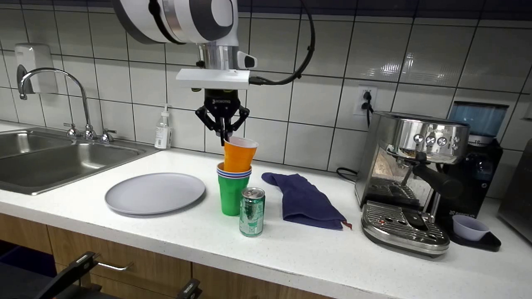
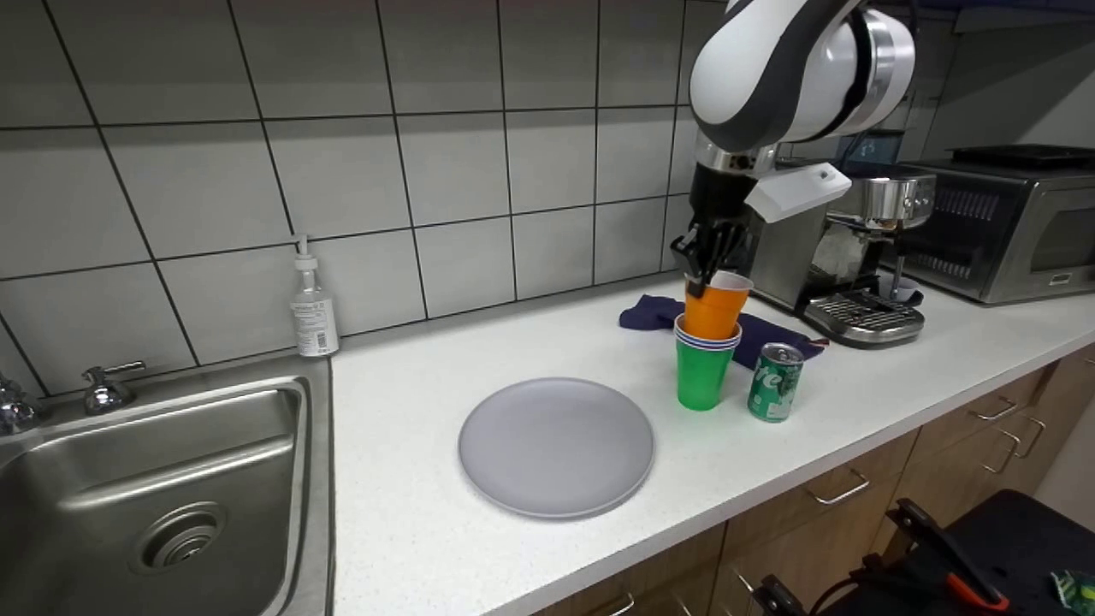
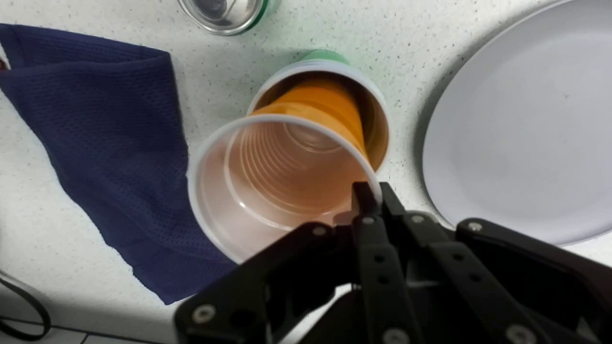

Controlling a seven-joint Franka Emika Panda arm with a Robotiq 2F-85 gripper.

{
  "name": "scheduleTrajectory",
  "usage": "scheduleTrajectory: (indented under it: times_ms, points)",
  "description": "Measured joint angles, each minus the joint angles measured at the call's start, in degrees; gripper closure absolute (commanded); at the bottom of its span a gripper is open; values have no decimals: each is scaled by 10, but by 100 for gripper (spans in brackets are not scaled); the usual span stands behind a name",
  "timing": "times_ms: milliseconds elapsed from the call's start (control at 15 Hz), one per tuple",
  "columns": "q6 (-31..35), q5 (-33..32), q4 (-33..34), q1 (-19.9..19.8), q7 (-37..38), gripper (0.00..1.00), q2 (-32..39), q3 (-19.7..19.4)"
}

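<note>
My gripper [image 1: 225,140] is shut on the rim of an orange cup [image 1: 240,156], one finger inside the cup and one outside. The gripper also shows in an exterior view [image 2: 700,287] and in the wrist view [image 3: 381,191]. The orange cup is tilted, its lower part inside the top of a stack of cups. The stack's outer cup is green [image 1: 233,194], with several rims at its top. The orange cup also shows in an exterior view [image 2: 715,310] and, with its pale inside, in the wrist view [image 3: 296,177]. A green can [image 1: 252,212] stands beside the stack.
A grey plate [image 1: 156,193] lies beside the cups. A dark blue cloth [image 1: 305,201] lies on their opposite side. A coffee machine [image 1: 411,187], a sink [image 2: 171,479], a soap bottle [image 2: 314,316] and a microwave [image 2: 1009,231] stand around the counter. The tiled wall is behind.
</note>
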Motion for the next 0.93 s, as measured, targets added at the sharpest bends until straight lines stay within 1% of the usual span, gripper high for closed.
scheduleTrajectory:
  times_ms: [267,733,933]
  points:
    - [7,-12,0,0,13,99,12,7]
    - [22,-65,0,0,56,99,33,8]
    - [27,-78,0,0,68,99,40,9]
